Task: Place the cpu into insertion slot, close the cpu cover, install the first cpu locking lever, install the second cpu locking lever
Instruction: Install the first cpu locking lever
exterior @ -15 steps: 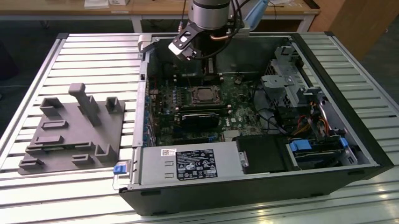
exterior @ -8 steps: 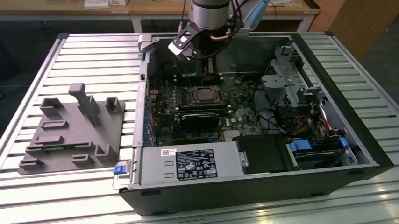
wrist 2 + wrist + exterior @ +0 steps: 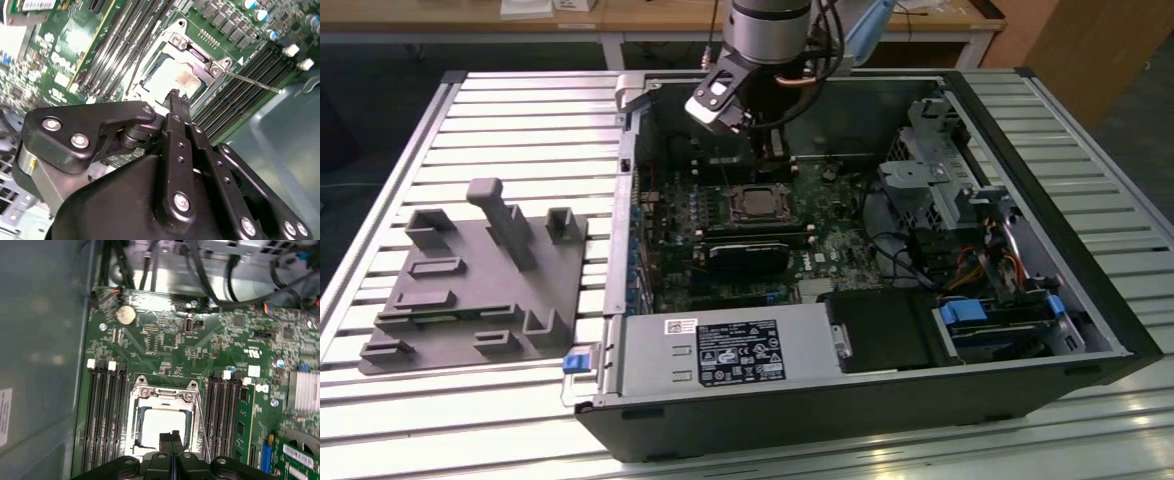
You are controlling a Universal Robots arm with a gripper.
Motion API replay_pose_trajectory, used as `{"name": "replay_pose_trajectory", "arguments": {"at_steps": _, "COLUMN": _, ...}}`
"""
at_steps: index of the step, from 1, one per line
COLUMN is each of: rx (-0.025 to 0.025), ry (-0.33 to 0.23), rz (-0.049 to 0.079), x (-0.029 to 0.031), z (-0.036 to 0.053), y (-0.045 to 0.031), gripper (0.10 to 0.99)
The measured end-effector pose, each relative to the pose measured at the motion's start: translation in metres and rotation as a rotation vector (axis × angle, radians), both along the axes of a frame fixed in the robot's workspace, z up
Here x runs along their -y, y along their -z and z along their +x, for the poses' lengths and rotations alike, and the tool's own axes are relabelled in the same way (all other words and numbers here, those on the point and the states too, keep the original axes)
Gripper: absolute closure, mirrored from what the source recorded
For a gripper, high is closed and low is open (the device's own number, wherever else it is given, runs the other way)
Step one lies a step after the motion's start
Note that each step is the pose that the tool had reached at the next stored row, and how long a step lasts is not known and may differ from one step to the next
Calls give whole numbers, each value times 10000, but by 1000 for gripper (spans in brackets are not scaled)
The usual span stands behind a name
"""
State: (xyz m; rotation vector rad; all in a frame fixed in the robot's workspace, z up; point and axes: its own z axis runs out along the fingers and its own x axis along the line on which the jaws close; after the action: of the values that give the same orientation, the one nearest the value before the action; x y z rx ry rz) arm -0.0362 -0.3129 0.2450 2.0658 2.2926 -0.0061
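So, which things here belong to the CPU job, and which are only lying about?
Job: cpu, cpu cover, locking lever, gripper.
Lying about: memory slots, coin battery, grey fixture, power supply.

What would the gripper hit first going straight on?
Likely the cpu, showing through the window of the cpu cover. The shut gripper lines up near its edge, so the cover frame could come first; depth unclear.
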Motion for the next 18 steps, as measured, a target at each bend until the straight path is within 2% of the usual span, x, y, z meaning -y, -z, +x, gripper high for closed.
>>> {"name": "replay_pose_trajectory", "arguments": {"at_steps": 18, "rx": 0, "ry": -3276, "rz": 0, "x": 0, "z": 0, "y": 15, "gripper": 980}}
